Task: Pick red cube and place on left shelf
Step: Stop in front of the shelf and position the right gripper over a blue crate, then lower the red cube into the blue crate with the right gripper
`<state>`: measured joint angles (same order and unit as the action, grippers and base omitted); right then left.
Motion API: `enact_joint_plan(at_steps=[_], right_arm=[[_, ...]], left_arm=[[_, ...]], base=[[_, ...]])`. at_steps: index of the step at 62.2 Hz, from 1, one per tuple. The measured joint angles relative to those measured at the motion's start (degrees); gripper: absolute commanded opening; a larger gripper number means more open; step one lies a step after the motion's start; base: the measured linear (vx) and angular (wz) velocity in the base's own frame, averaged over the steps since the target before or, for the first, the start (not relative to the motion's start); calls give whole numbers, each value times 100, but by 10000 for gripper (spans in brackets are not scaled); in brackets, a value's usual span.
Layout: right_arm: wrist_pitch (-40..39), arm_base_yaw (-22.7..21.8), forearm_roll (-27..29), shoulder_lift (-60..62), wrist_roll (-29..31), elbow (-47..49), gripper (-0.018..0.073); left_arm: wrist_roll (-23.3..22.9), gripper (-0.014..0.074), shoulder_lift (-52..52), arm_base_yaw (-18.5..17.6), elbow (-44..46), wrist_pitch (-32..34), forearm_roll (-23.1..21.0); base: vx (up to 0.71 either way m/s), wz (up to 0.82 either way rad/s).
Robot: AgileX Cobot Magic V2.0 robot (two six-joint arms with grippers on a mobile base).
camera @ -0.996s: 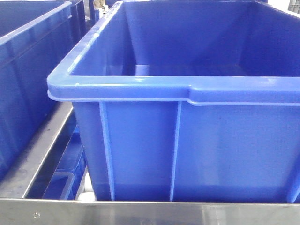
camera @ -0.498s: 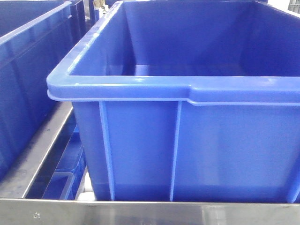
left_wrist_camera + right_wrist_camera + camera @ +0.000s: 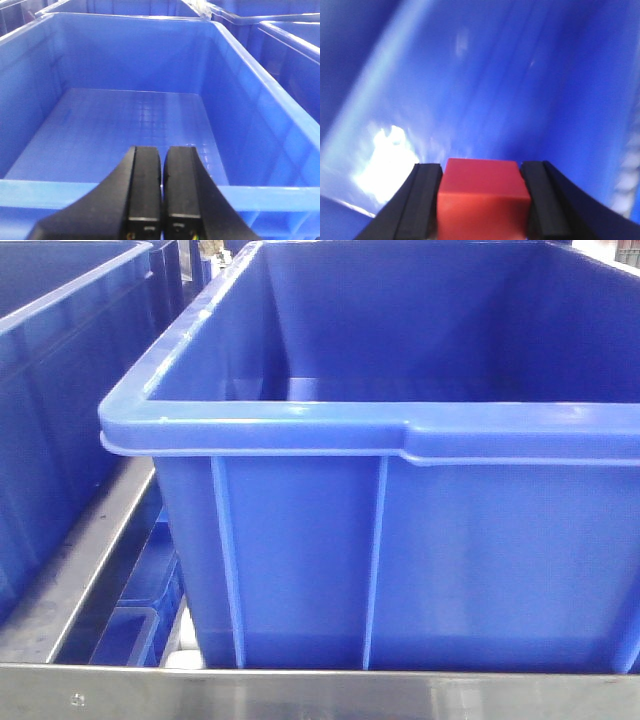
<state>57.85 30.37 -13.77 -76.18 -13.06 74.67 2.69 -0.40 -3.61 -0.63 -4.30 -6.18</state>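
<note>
red cube [image 3: 482, 200] in right jaws, blue crate [image 3: 300, 426]

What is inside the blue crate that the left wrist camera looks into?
Nothing shows inside the blue crate, only its bare gridded floor. The strip of floor nearest the camera is hidden behind the near rim and the closed left gripper.

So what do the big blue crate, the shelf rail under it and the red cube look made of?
The crate: glossy moulded plastic, given its ribs and rolled rim. The shelf rail: brushed metal, probably stainless steel, grey sheen. The red cube in the right claw: smooth, matte; material unclear, perhaps plastic.
</note>
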Motion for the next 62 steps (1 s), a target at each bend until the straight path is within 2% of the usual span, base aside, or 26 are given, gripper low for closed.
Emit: enact_joint_plan(at_steps=[18, 28, 62], right_arm=[[-596, 0, 454, -1544, 0, 248, 111], [-1007, 0, 505, -2191, 10, 248, 111], [-1345, -21, 505, -3198, 10, 262, 113]], left_arm=[[0, 101, 0, 0, 0, 29, 0], [0, 101, 0, 0, 0, 29, 0], [0, 101, 0, 0, 0, 33, 0]], base=[[0, 0], [0, 0], [0, 0]])
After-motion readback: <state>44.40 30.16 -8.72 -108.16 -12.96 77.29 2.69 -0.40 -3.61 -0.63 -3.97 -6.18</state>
